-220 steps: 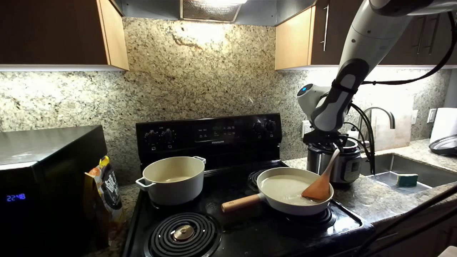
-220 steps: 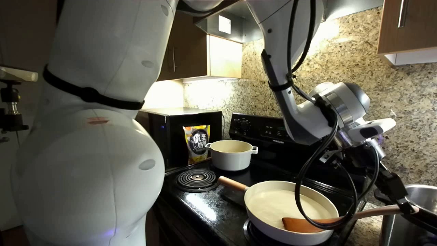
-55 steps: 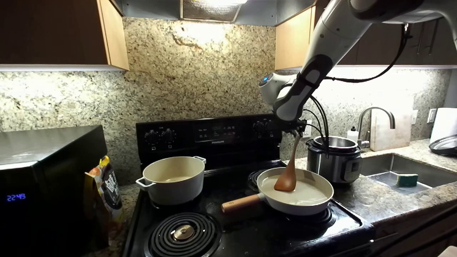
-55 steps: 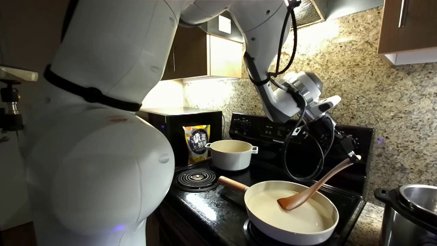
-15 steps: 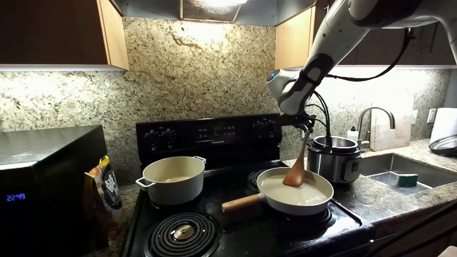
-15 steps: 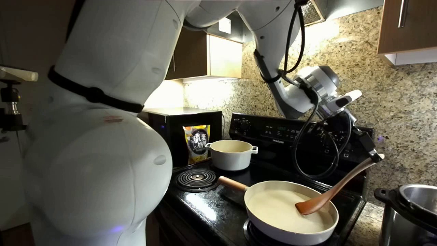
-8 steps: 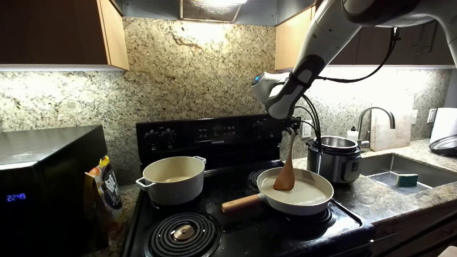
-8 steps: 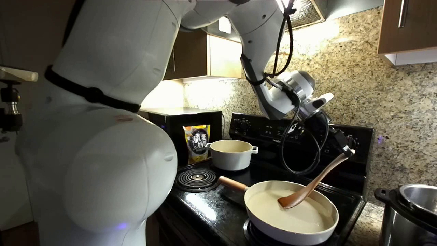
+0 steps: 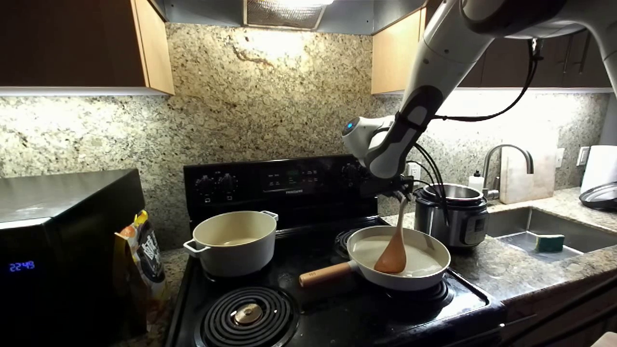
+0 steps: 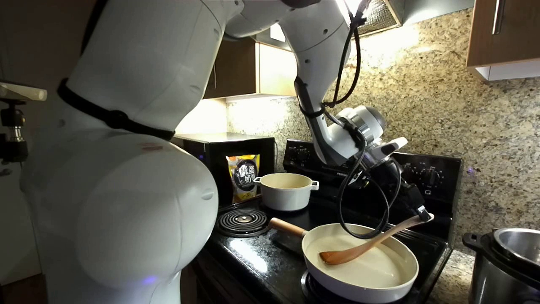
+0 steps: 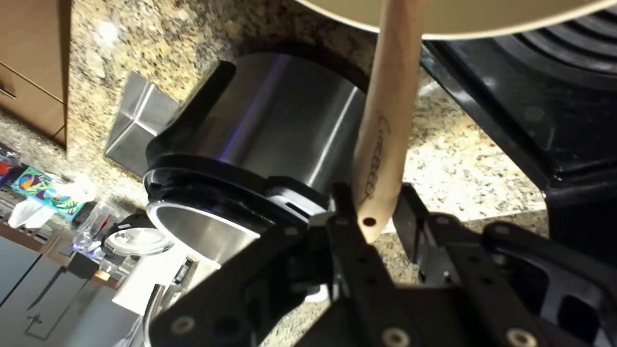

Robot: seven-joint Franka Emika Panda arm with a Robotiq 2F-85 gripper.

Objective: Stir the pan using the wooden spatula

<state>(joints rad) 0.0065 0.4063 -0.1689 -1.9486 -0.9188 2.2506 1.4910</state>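
The cream-white pan (image 9: 409, 283) sits on a stove burner with its wooden handle pointing out to the side, also visible in an exterior view (image 10: 358, 291). It holds a thin pale liquid. The orange-brown wooden spatula (image 9: 393, 258) leans over the pan's rim, its blade down in the liquid, in both exterior views (image 10: 350, 255). My gripper (image 9: 402, 195) is shut on the end of the spatula's handle, above and outside the rim on the side away from the pan's handle, in an exterior view (image 10: 423, 214). In the wrist view, the fingers (image 11: 373, 193) flank the handle (image 11: 390, 111); the blade is out of view.
A cream two-handled pot (image 9: 236, 258) stands on a back burner. A shiny steel pot (image 9: 450, 221) stands on the counter beside the stove, near my gripper. The stove's control panel (image 9: 289, 178) rises behind. A snack bag (image 10: 244, 177) leans by the microwave.
Over the last seconds the spatula swept about inside the pan. Since half a second ago the gripper has lowered and the blade has slid toward the pan-handle side. The pan has not moved.
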